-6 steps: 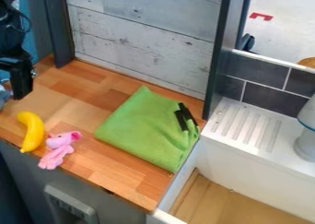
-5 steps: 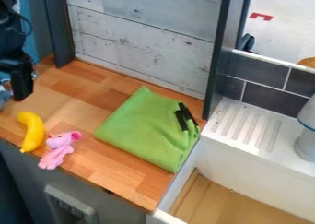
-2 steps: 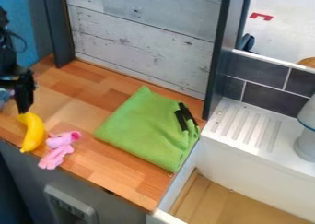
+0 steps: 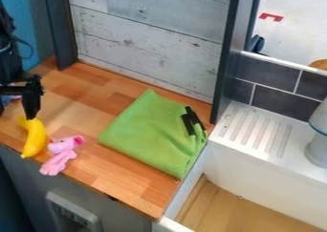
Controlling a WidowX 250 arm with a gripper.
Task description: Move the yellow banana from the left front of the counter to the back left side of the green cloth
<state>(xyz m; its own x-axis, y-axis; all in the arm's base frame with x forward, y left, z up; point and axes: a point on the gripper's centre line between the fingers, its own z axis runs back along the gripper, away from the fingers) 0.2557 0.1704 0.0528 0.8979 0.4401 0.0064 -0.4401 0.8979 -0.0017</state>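
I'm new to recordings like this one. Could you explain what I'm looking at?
The black machine at the left is a robot arm. Its hand hangs over the counter, its lower end at the upper end of a yellow banana. I can't tell whether they touch, or whether the hand holds anything. A fixed camera looks down at a slant. Beside the banana lies a pink toy; further right is a green cloth with slim black items on it. A white sink stands at the right.
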